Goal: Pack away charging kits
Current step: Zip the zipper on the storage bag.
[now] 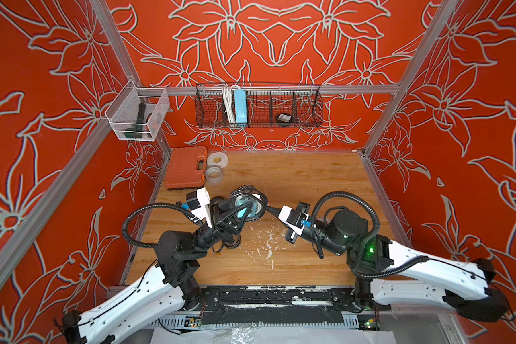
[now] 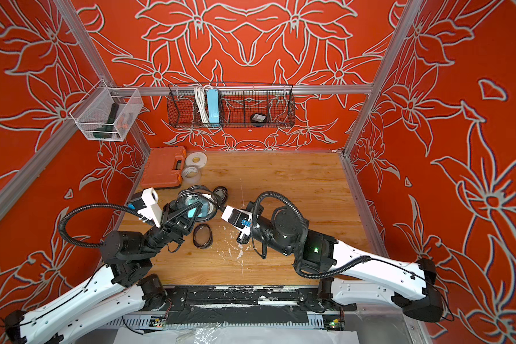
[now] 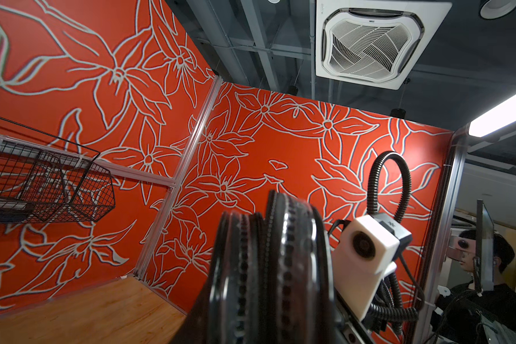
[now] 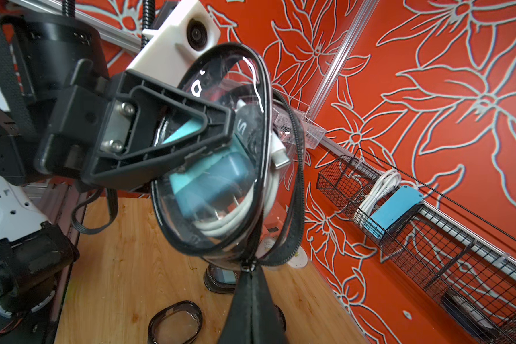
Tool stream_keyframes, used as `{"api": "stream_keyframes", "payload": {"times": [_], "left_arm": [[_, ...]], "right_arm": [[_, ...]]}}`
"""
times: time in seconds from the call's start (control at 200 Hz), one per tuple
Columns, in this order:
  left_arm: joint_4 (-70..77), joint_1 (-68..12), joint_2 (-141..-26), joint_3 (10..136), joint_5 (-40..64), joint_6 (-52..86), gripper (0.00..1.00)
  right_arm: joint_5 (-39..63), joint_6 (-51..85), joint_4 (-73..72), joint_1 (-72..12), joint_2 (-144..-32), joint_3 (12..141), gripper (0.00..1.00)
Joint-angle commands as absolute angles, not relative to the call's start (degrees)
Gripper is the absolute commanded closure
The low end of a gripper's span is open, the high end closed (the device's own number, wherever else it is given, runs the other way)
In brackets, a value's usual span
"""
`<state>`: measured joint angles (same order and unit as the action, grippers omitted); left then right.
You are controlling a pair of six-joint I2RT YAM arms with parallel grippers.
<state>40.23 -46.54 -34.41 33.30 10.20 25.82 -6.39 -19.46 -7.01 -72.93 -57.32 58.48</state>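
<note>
Above the wooden table (image 1: 310, 184), between the two arms: left gripper (image 1: 248, 208) part-open, clamped across the flat faces of a clear oval case (image 4: 230, 80), held on edge off the wood. Right gripper (image 4: 249, 277) shut tight, pinching the black zipper (image 4: 301, 166) at the case's rim, at the meeting of its two tracks. Left forearm stretched in from the near left, wrist turned toward the centre. Right forearm stretched in from the near right, wrist pointed at the case's edge.

Inside the held case: one teal cube plug (image 4: 212, 184) and one coiled white cable (image 4: 230, 223), pressed against the clear wall.

Counted across the views, four oval cases: the held one, one flat case (image 2: 202, 236) on the table just beside the left wrist, looking empty, and two far cases (image 2: 220, 193) behind the held one, contents hard to tell.

On the back wall, one black wire basket (image 1: 307, 119): a long blue power strip (image 1: 239, 105) upright with its white cord (image 1: 227, 104) alongside, and, in a compartment further right, one dark round item (image 1: 283, 118) too small to make out. On the left wall, one clear mesh bin (image 1: 158, 104) with a dark tool (image 1: 138, 120) inside. At the table's back left corner, one closed orange tool case (image 1: 185, 166), two tape rolls (image 1: 217, 159) just beside it.
</note>
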Motion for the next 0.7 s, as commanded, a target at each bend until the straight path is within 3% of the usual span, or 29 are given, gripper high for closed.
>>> {"api": "stream_keyframes", "payload": {"times": [0.0, 0.16, 0.31, 0.49, 0.696], "left_arm": [[45.1, -46.5, -33.9, 33.9, 11.1, 26.4, 0.91], [48.2, -46.6, -33.5, 32.7, 10.1, 26.9, 0.71], [48.5, -46.6, -33.7, 33.1, 10.0, 27.0, 0.61], [48.7, -46.6, -34.2, 33.2, 9.6, 27.1, 0.39], [49.4, -46.6, -34.5, 32.6, 8.9, 27.5, 0.4]], "right_arm": [[-6.5, -17.2, -8.2, -72.2, -58.3, 62.8, 1.0], [-5.1, -15.9, -8.1, -72.7, -60.3, 64.5, 1.0], [-3.7, -14.5, -8.5, -73.1, -61.2, 64.9, 1.0], [-3.7, -13.5, -9.2, -73.5, -62.0, 65.2, 1.0], [-2.4, -11.4, -10.0, -73.6, -62.3, 65.6, 1.0]]}}
